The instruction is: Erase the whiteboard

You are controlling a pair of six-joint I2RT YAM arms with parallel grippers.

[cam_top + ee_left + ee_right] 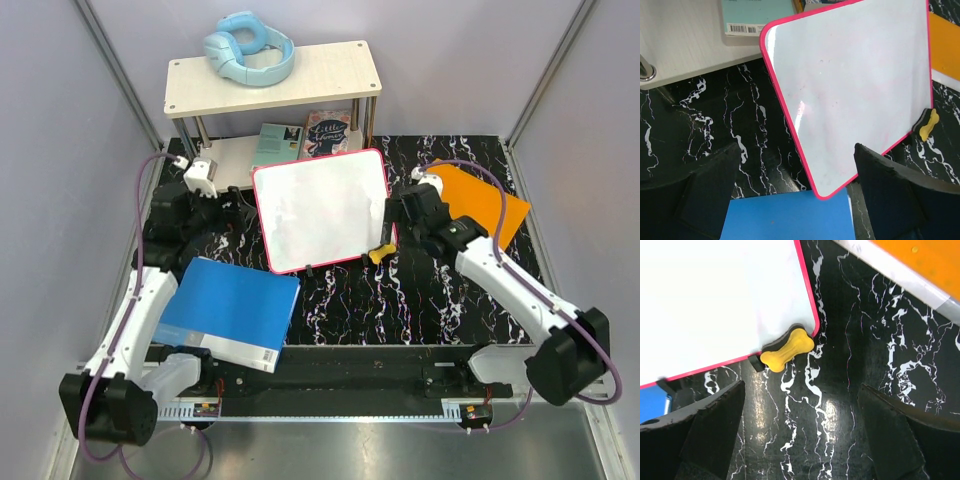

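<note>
The whiteboard, white with a thin red-pink rim, lies in the middle of the black marble table. It shows no writing, only faint smears. A yellow bone-shaped eraser with a black pad rests against the board's near right corner. My left gripper is at the board's left edge, open, with nothing between its fingers. On the board's right side my right gripper is also open. It hovers over bare table just short of the eraser.
A blue book lies at the near left, its far edge touching the whiteboard's corner. An orange book lies at the right. At the back, a two-level wooden shelf carries blue headphones on top and books below.
</note>
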